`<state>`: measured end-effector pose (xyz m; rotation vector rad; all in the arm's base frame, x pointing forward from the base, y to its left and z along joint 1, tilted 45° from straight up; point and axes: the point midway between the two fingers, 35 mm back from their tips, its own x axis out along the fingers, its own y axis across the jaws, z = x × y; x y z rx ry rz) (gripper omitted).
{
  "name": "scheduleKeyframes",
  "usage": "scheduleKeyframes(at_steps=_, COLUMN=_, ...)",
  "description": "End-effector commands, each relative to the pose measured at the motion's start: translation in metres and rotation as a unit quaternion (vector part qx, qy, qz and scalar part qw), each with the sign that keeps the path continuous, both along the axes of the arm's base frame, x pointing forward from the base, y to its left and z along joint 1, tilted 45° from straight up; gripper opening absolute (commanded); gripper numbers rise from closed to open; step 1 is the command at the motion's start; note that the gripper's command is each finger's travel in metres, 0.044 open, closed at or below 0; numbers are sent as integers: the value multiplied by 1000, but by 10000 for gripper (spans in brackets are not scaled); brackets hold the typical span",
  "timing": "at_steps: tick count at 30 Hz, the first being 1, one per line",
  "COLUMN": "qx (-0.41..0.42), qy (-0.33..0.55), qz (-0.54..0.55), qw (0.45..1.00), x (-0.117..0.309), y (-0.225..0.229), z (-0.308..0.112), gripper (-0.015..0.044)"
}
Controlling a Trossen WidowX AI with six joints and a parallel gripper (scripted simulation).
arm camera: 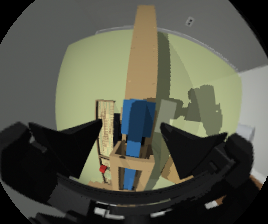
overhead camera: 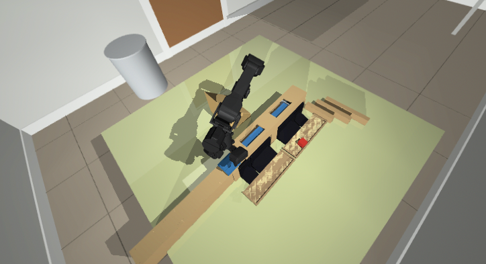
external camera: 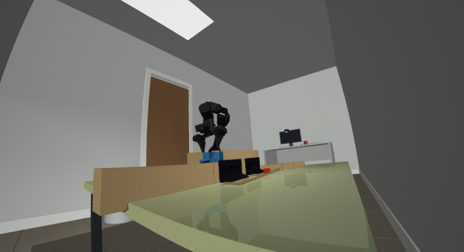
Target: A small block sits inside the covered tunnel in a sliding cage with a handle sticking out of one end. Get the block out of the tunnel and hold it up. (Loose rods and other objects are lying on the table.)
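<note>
The wooden covered tunnel point(overhead camera: 266, 121) point(external camera: 240, 153) point(arm camera: 114, 172) has two top slots showing blue cage parts. The blue handle point(overhead camera: 225, 168) point(external camera: 212, 156) point(arm camera: 138, 117) sticks out of its end beside the long wooden rail. A small red block point(overhead camera: 302, 142) point(external camera: 266, 170) point(arm camera: 103, 169) lies outside the tunnel on the far patterned tray point(overhead camera: 315, 123). My gripper point(overhead camera: 225, 156) point(external camera: 207, 151) point(arm camera: 132, 123) is open and empty. Its fingertips are spread to either side of the handle, about level with its top or just above. The cage's inside is mostly hidden.
The long wooden rail point(overhead camera: 183, 214) point(external camera: 156, 178) point(arm camera: 142, 60) runs from the tunnel past the table edge. Black angled panels point(overhead camera: 262, 158) point(overhead camera: 292, 127) stand at the tunnel's side. A near patterned tray point(overhead camera: 268, 179) lies beyond them. Loose wooden rods point(overhead camera: 346, 110) lie past the tunnel's far end.
</note>
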<state>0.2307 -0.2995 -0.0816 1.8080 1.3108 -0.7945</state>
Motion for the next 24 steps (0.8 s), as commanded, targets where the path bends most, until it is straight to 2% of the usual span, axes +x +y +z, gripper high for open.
scheduleKeyframes(at_steps=1, qx=7, qy=1, qz=-1, qw=1000, x=2, y=1, z=-5, gripper=440)
scheduleKeyframes(at_steps=24, qx=8, qy=1, qz=-1, qw=1000, x=6, y=26, z=-31, gripper=440)
